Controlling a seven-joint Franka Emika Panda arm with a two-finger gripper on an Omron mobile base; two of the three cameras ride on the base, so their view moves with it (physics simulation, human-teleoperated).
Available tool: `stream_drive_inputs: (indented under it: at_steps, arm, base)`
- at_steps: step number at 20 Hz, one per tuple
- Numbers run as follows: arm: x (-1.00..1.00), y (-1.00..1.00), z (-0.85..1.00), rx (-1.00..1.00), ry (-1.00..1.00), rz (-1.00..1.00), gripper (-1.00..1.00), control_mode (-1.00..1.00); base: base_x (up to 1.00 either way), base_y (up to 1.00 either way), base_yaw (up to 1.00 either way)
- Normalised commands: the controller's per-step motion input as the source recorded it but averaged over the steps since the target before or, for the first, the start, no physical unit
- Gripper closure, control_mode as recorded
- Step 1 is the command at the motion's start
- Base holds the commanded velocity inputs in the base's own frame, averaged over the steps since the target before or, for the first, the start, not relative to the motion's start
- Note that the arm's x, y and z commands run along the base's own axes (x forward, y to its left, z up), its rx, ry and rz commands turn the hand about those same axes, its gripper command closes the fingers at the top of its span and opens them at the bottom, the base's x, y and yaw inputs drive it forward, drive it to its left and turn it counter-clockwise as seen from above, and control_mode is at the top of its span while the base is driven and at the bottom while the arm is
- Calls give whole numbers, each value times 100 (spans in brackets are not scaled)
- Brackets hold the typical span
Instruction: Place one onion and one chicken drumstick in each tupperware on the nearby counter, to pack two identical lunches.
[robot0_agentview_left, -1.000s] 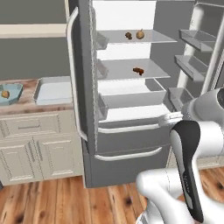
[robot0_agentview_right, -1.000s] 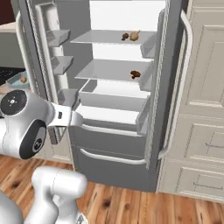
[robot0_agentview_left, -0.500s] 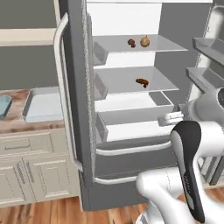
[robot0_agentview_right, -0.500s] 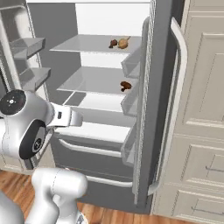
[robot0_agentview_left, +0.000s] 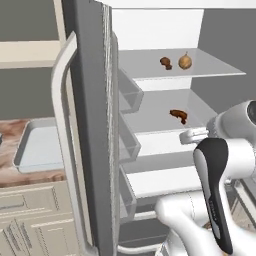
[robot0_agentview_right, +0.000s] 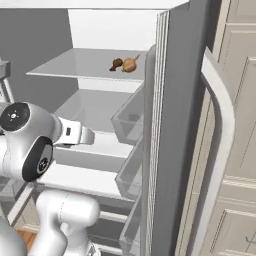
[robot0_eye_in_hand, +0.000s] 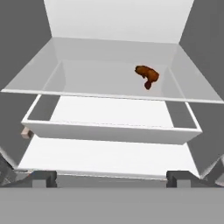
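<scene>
Drumstick (robot0_eye_in_hand: 147, 75) on fridge shelf (robot0_eye_in_hand: 87, 78); hand level, facing it; fingers (robot0_eye_in_hand: 43, 178) spread wide, empty.

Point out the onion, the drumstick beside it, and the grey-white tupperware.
onion (robot0_agentview_left: 185, 61), left base view, its round body.
drumstick (robot0_agentview_left: 166, 62), left base view, its meaty middle.
grey-white tupperware (robot0_agentview_left: 30, 142), left base view, its near left rim.

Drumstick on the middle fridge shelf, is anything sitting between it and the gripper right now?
Nothing visible does. In the hand view the open gripper looks straight into the fridge, and the drumstick lies alone on its shelf with bare shelf in front. Only the white drawer sits lower, beneath that line.
</scene>
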Motion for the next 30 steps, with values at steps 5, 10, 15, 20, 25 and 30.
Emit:
stream_drive_inputs:
  at_steps: [5,10,15,20,25,30]
  arm:
    - [23,-14,-27,0,0,-6,-100,-100]
    - [49,-27,-40,0,0,-11,-100,-100]
    - [66,-12,-7,0,1,-5,-100,-100]
    - [58,-23,-5,1,5,0,-100,-100]
    - [57,-41,-28,3,7,0,-100,-100]
    - [63,-31,-19,4,7,0,-100,-100]
  base:
    - [17,-3,-2]
    - [0,0,0]
    - [0,0,0]
    - [0,0,0]
    - [0,0,0]
    - [0,0,0]
